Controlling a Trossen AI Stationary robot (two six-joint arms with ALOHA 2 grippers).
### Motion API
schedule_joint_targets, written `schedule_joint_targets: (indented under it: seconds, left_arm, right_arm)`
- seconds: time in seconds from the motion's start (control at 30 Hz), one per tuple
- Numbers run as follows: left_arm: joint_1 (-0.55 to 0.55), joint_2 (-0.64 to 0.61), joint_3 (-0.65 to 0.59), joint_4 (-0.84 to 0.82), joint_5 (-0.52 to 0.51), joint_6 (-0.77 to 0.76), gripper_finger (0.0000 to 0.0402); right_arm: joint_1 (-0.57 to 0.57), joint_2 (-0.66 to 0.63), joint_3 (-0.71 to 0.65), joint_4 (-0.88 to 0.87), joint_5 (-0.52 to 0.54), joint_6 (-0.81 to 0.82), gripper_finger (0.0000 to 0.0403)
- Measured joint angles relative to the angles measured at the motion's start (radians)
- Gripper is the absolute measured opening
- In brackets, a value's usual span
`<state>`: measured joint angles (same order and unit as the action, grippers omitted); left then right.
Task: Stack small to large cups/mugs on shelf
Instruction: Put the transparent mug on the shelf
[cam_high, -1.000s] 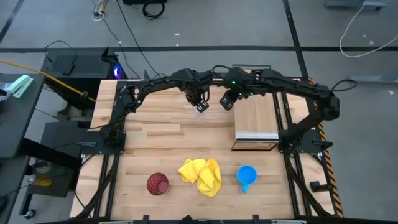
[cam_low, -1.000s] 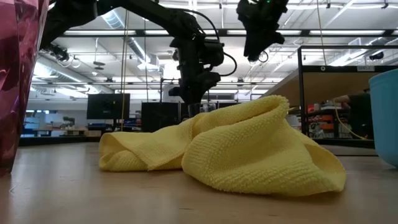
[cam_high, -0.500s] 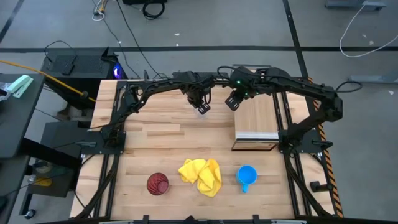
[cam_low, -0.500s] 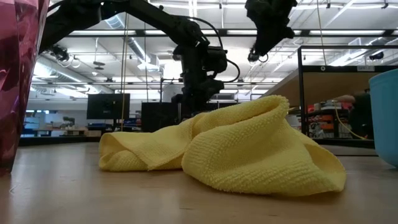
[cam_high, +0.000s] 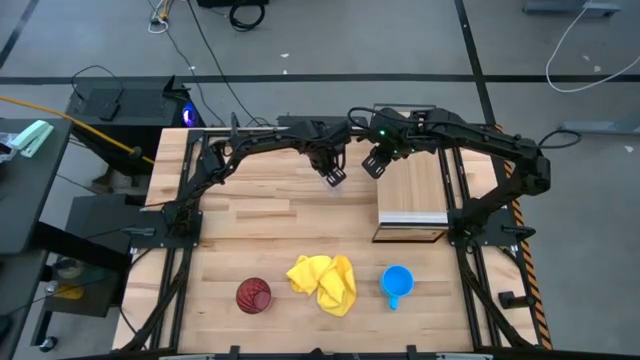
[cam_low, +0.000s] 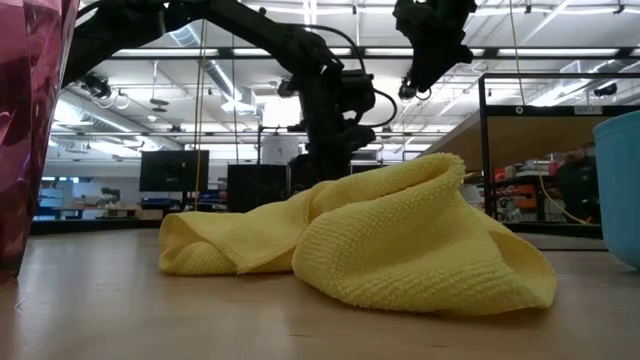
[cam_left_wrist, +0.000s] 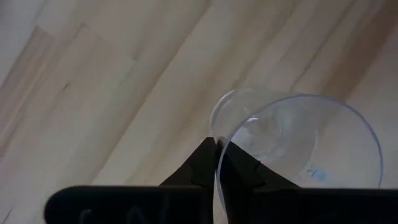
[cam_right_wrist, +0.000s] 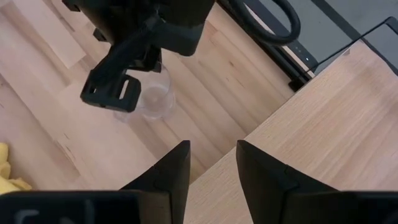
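Observation:
My left gripper (cam_high: 333, 176) is shut on the small clear plastic cup (cam_left_wrist: 292, 143) over the far middle of the table, just left of the shelf (cam_high: 412, 190), a light-wood platform at the far right. My right gripper (cam_high: 373, 165) hangs open and empty (cam_right_wrist: 211, 174) over the shelf's far-left corner, close beside the left gripper. The dark red ribbed tumbler (cam_high: 253, 295) and the blue mug (cam_high: 396, 283) stand on the table near its front edge. The yellow cloth (cam_high: 322, 283) lies between them. My left gripper pinches the clear cup's wall at its rim (cam_left_wrist: 217, 146), one finger inside the cup and one outside. The fingers come from above, pointing down. The cup hangs below them, tilted, its mouth toward the wrist camera, over the bare tabletop.
The tabletop (cam_high: 250, 215) between the grippers and the front row of things is bare wood. The shelf's top (cam_right_wrist: 336, 118) is bare. Black frame rails run along the table's left and right edges.
My left gripper has carried the clear cup toward the table's right edge, closer to the shelf and a little nearer. My right gripper has shifted slightly right over the shelf's corner.

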<state>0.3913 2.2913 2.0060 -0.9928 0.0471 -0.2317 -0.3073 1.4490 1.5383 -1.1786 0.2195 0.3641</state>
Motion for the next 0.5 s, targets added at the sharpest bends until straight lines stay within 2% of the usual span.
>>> schedule_joint_targets:
  seconds: [0.37, 0.5]
  left_arm:
    - [-0.019, 0.0, -0.001, 0.069, 0.001, 0.012, 0.0013]
    - [-0.021, 0.0, -0.001, 0.083, 0.003, 0.016, 0.003]
  right_arm:
    - [0.0, 0.0, 0.0, 0.029, 0.0, -0.001, 0.0137]
    - [0.0, 0.0, 0.0, 0.029, 0.0, -0.001, 0.0137]
